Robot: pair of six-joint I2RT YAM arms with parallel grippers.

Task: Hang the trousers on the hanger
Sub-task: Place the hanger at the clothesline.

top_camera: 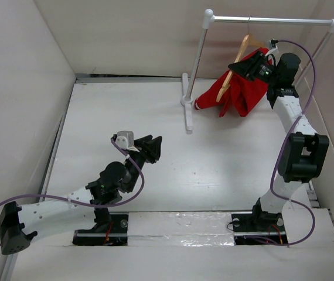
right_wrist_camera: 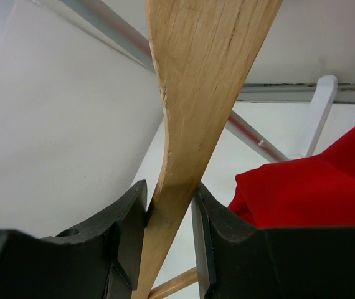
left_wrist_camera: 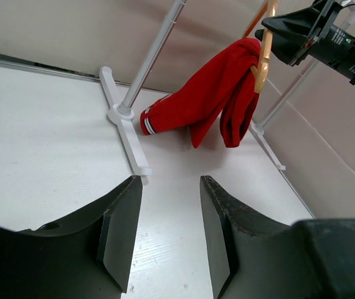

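The red trousers [top_camera: 237, 88] are draped over the light-brown wooden hanger [top_camera: 244, 47], whose hook is at the white clothes rail's top bar. One leg with a striped cuff trails down to the table at the left. My right gripper [top_camera: 250, 63] is shut on the hanger's arm; in the right wrist view [right_wrist_camera: 170, 208] the wood [right_wrist_camera: 196, 93] sits clamped between both fingers, with red cloth [right_wrist_camera: 314, 187] at the right. My left gripper [top_camera: 152, 146] is open and empty, high over the table's middle. Its wrist view [left_wrist_camera: 170, 230] shows the trousers [left_wrist_camera: 215, 93] and hanger [left_wrist_camera: 265, 53] ahead.
The white clothes rail [top_camera: 197, 52] stands at the back right, with its foot [top_camera: 187, 108] on the table and a top bar [top_camera: 272, 20] across. White walls close in the table at the left, back and right. Purple cables loop round both arms.
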